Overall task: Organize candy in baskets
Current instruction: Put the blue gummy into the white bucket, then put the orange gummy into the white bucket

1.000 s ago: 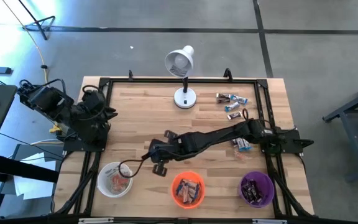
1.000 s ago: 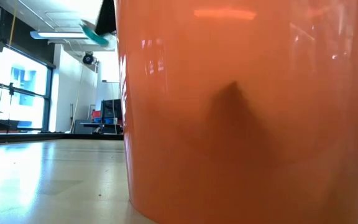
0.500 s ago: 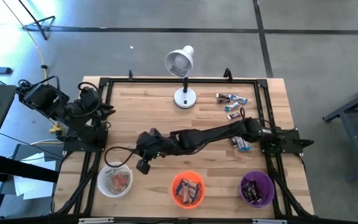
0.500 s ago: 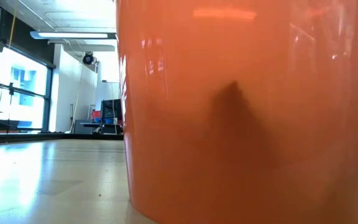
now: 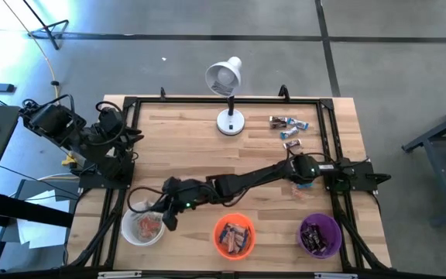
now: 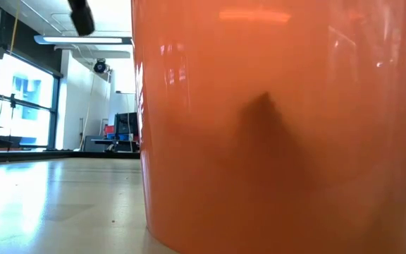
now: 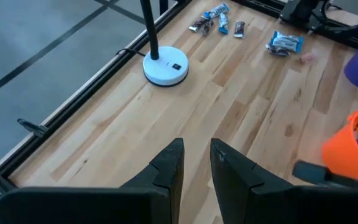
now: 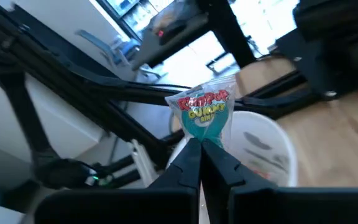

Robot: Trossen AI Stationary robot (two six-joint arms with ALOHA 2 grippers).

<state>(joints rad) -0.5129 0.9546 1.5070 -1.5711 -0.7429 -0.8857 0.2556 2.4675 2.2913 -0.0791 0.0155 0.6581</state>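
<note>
Right gripper point(image 8: 201, 144), jaws clamped on a teal gummy candy packet point(image 8: 205, 113), poised above the white basket point(image 5: 142, 225). Orange basket point(image 5: 234, 235) and purple basket point(image 5: 320, 235) alongside. Left gripper point(image 7: 196, 163), jaws slightly parted and empty, at the table's left edge. Loose candies point(image 5: 289, 128) beyond, near the desk lamp point(image 5: 229, 122).

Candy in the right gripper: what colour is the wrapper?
Teal candy wrapper with a red-and-yellow label, pinched in the right gripper. Right wrist view shows it best.

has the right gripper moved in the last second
Yes. In the high view the right gripper, shut on a candy, has swung left past the orange basket to the white basket.
</note>
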